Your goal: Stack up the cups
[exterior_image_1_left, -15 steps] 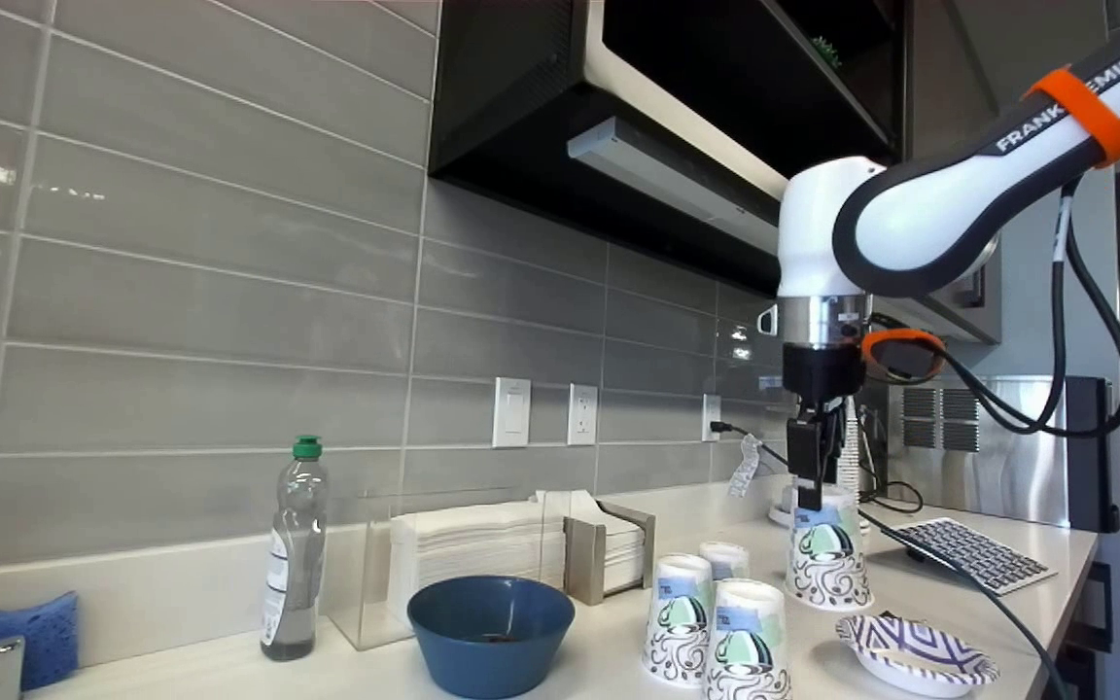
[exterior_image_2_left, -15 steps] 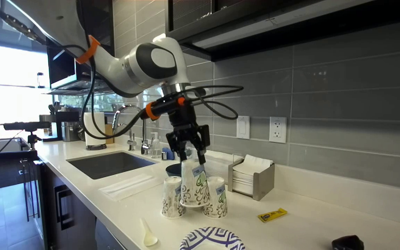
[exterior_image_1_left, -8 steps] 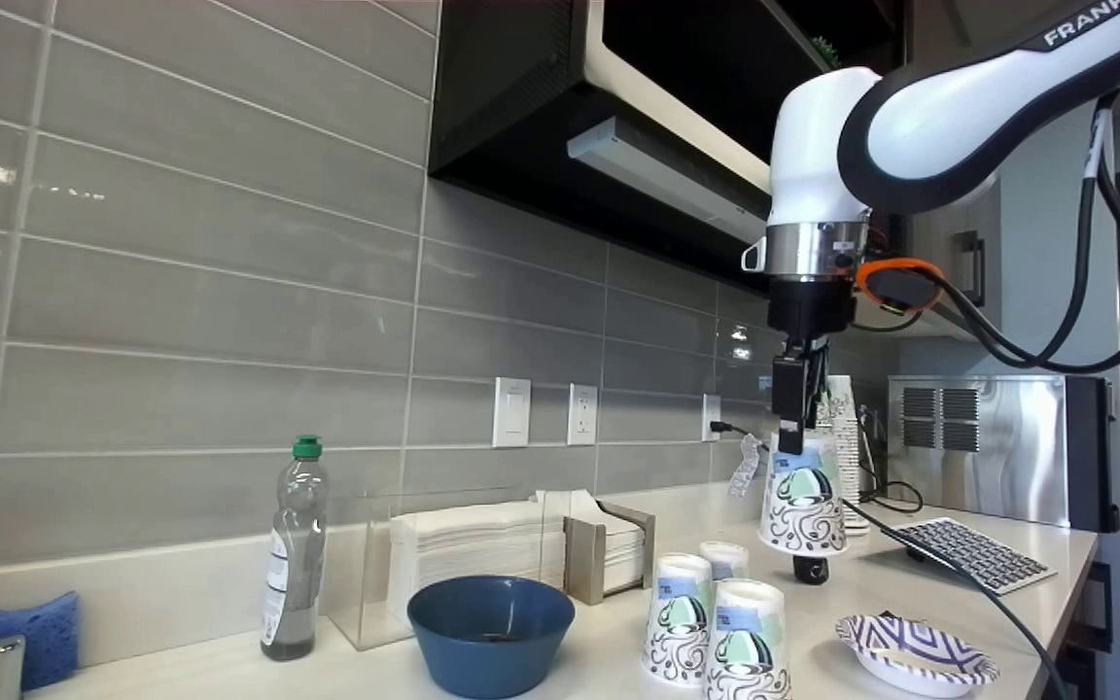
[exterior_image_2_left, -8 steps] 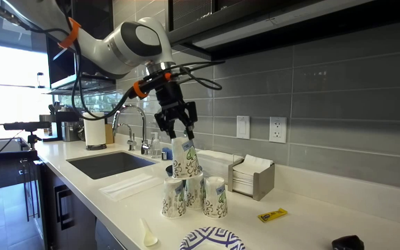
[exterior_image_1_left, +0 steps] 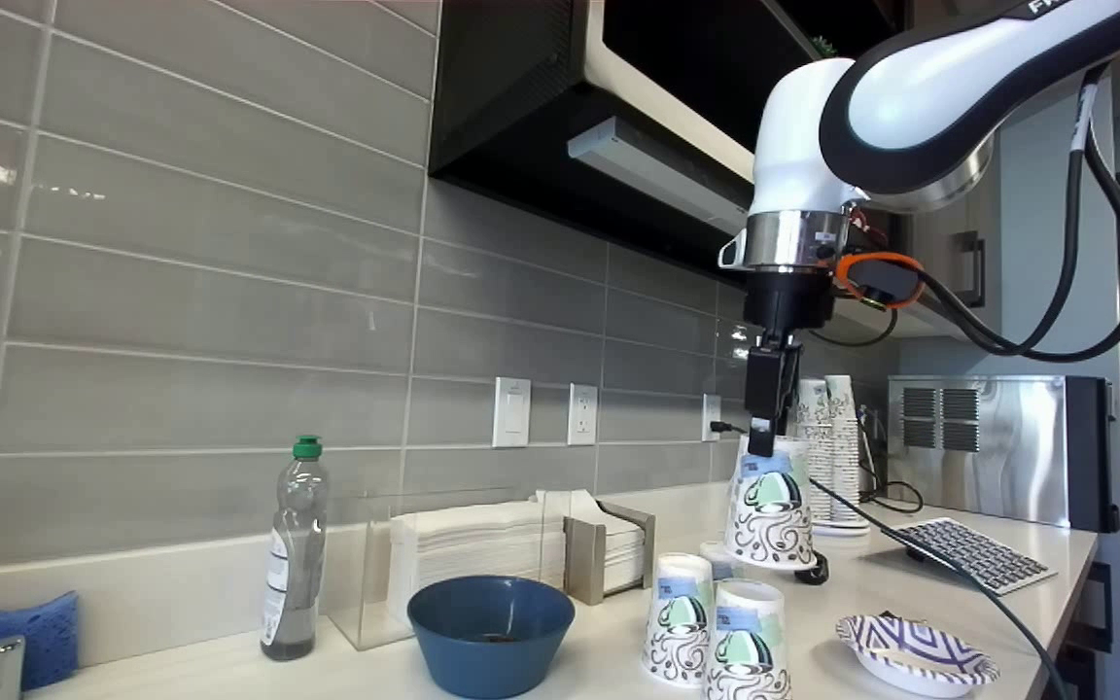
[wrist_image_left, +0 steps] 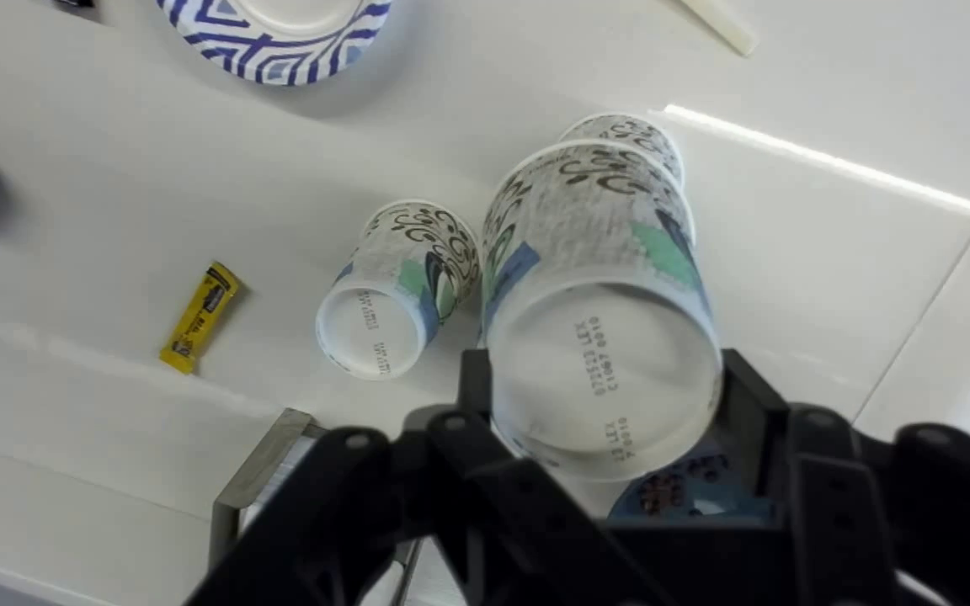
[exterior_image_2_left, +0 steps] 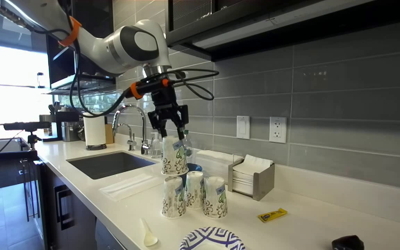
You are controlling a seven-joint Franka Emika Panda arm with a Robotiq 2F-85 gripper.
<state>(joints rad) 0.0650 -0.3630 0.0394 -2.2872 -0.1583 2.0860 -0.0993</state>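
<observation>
Several small white cups with blue-green prints stand upside down. My gripper [exterior_image_2_left: 173, 134] is shut on one cup [exterior_image_2_left: 174, 158], bottom up, held above the counter. Its fingers [wrist_image_left: 607, 379] press on both sides near the cup's bottom; the gripper [exterior_image_1_left: 762, 442] also shows in an exterior view. Three cups stand on the counter close together: a left one [exterior_image_2_left: 174, 198], a back one [exterior_image_2_left: 194, 191] and a right one [exterior_image_2_left: 215, 198]. The held cup [exterior_image_1_left: 769, 510] hangs higher than them and partly hides one. The wrist view shows one standing cup [wrist_image_left: 401, 286] beside it and another's rim [wrist_image_left: 628, 130] behind it.
A blue bowl [exterior_image_1_left: 490, 632] stands beyond the cups. A napkin holder [exterior_image_2_left: 264, 182] is by the wall. A patterned dish [exterior_image_1_left: 915, 656], a spoon [exterior_image_2_left: 148, 234] and a yellow packet [exterior_image_2_left: 272, 215] lie nearby. Tall cup stacks [exterior_image_1_left: 842, 457] and a sink [exterior_image_2_left: 111, 165] are farther off.
My gripper has lifted its cup and then carried it left in both exterior views, nearer the standing cups. The back cup, hidden before in an exterior view, now shows. The standing cups have not moved.
</observation>
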